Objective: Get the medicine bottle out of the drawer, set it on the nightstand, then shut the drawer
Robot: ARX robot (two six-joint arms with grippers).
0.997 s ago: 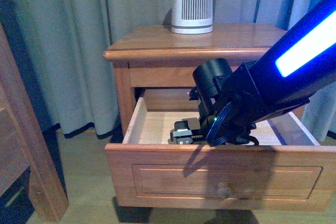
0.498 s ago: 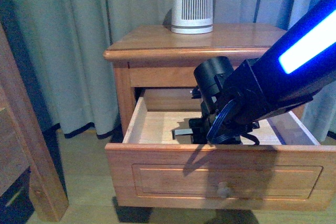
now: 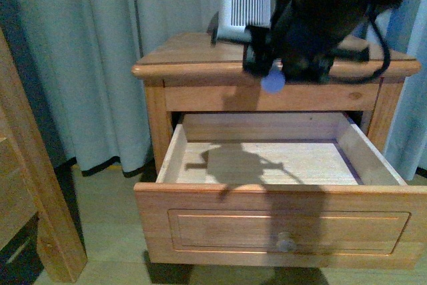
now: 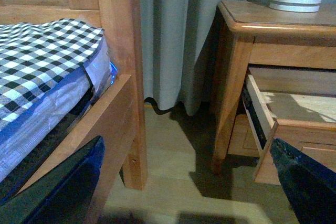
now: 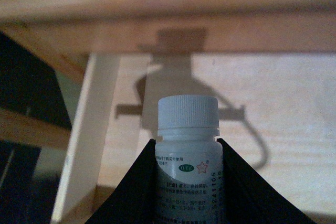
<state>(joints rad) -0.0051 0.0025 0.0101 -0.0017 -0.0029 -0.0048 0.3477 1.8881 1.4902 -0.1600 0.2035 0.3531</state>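
The right gripper [image 3: 275, 71] hangs at the near edge of the nightstand [image 3: 180, 51], its two black fingers pinching the medicine bottle [image 5: 188, 124] around the body below the cap. The white cap [image 3: 272, 83] pokes out over the open drawer [image 3: 200, 190], which now looks bare inside apart from the arm's shadow. So the bottle is in the air, not yet over the surface proper.

Let go here and I'd expect it to drop straight back into the drawer or clip the rounded edge and bounce to the floor. It also seems to point cap-down rather than upright, so unless the wrist turns first it may land on its side and roll. The white ribbed tower [image 3: 240, 1] stands just behind the arm at the far side; a careless reach inward could knock it.

The left gripper [image 4: 186, 150] waits low near the bed [image 4: 47, 61], fingers spread wide, holding nothing.
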